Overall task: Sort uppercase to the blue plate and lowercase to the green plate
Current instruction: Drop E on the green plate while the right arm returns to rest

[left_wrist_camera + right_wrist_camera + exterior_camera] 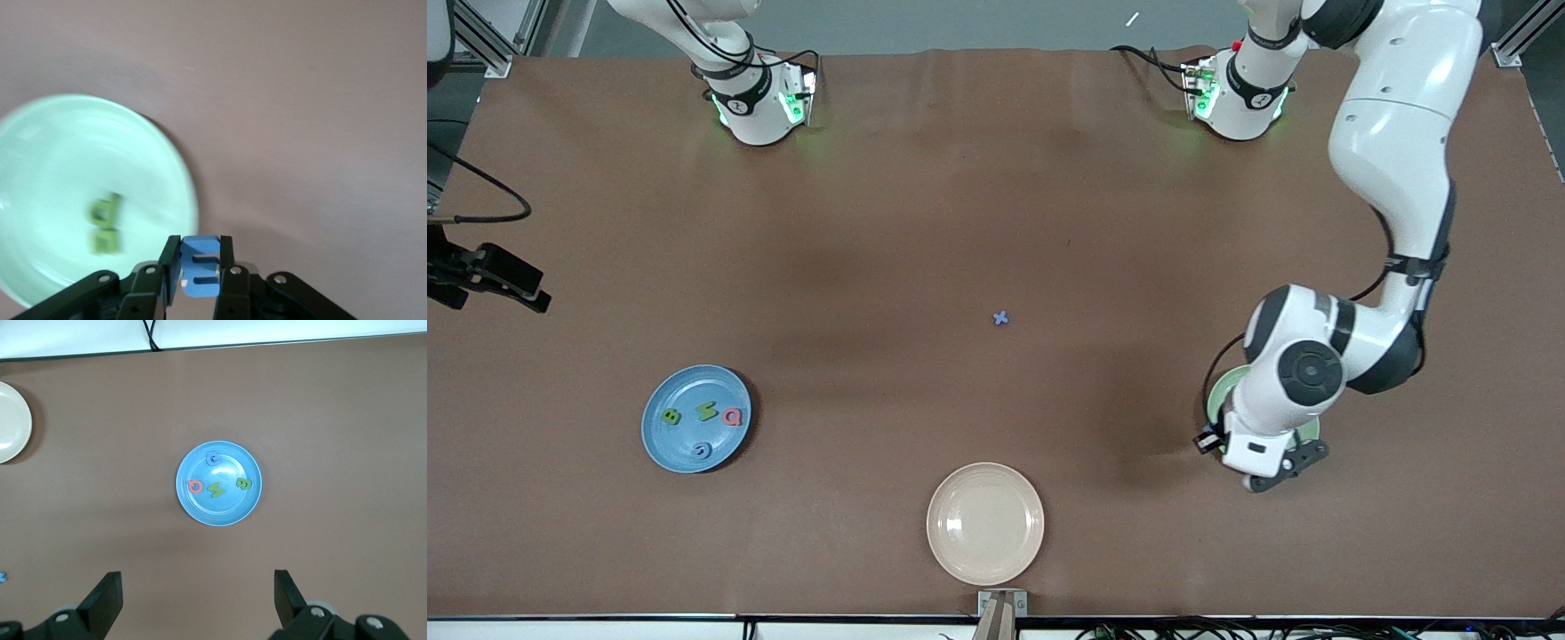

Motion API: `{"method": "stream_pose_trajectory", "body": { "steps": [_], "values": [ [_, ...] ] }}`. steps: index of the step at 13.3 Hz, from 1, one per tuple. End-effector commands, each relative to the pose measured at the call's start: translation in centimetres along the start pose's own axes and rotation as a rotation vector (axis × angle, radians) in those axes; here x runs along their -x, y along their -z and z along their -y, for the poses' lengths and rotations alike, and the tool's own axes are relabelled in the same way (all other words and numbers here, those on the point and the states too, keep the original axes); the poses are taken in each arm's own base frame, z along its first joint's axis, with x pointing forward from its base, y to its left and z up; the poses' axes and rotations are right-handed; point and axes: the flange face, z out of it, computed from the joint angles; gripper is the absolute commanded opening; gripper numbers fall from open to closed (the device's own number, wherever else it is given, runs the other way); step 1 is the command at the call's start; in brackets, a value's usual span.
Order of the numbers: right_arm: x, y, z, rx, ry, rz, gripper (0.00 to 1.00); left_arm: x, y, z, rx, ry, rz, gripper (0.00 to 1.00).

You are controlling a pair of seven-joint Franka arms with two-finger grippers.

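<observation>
Over the green plate (1217,391), at the left arm's end of the table: left gripper (200,267), jaws pinched tight on a blue letter piece (200,265), the lowercase m. Just beside that claw, on the plate below: two green lowercase pieces (105,223), blurred. Well apart from it, out on the bare cloth toward mid-table: blue x (1000,317), not yet sorted.

High over the right arm's end of the table: right gripper (199,603), fingers spread wide, nothing between them, moving. Below it, straight under its camera: blue plate (187,500) carrying four capitals, green B (243,483), green N (215,489), pinkish-red Q (195,487), blue C-like letter (213,459). Between the two plates, nearest the front camera: beige plate (951,556).
</observation>
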Motion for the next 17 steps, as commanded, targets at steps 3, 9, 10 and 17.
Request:
{"method": "stream_pose_trajectory", "body": {
  "steps": [3, 9, 10, 17],
  "values": [
    [4.9, 0.1, -0.9, -0.037, -0.035, -0.041, 1.00, -1.0, -2.4, 7.6, -0.059, -0.089, 0.062, 0.03],
    [5.3, -0.2, -0.8, -0.026, -0.025, 0.000, 1.00, -2.0, -4.8, 10.6, -0.070, -0.063, 0.098, 0.43],
    [5.5, -0.4, -0.7, -0.024, -0.023, 0.023, 1.00, -2.0, -4.8, 10.6, -0.071, -0.055, 0.098, 0.76],
    [5.1, 1.4, -0.7, -0.015, -0.017, -0.016, 1.00, 1.7, -1.3, 4.7, -0.036, -0.041, 0.135, 0.98]
  ]
}}
